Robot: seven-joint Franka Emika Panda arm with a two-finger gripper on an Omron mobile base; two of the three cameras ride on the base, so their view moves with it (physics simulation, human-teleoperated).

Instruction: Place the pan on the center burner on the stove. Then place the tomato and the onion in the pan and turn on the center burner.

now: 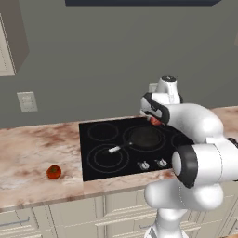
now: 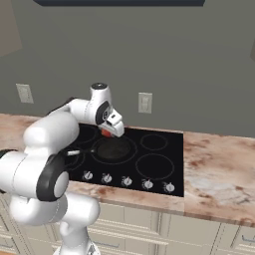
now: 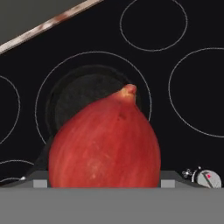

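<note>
The black pan (image 1: 145,138) sits on the center burner of the stove (image 1: 100,162), its handle pointing to the front left. My gripper (image 1: 155,122) hangs just above the pan's back edge, shut on the pinkish-red onion (image 1: 155,122). From the right base view, the onion (image 2: 106,133) shows under the gripper (image 2: 107,131), above the pan (image 2: 115,149). In the hand view the onion (image 3: 105,142) looms large, with the pan (image 3: 83,94) below it. The orange-red tomato (image 1: 54,172) lies on the counter left of the stove.
Silver knobs (image 2: 127,181) line the stove's front edge; one knob (image 3: 205,178) is also seen by the hand camera. Marbled counter (image 2: 219,174) extends right of the stove and also left of it. Wall outlets (image 1: 27,101) (image 2: 145,102) sit behind.
</note>
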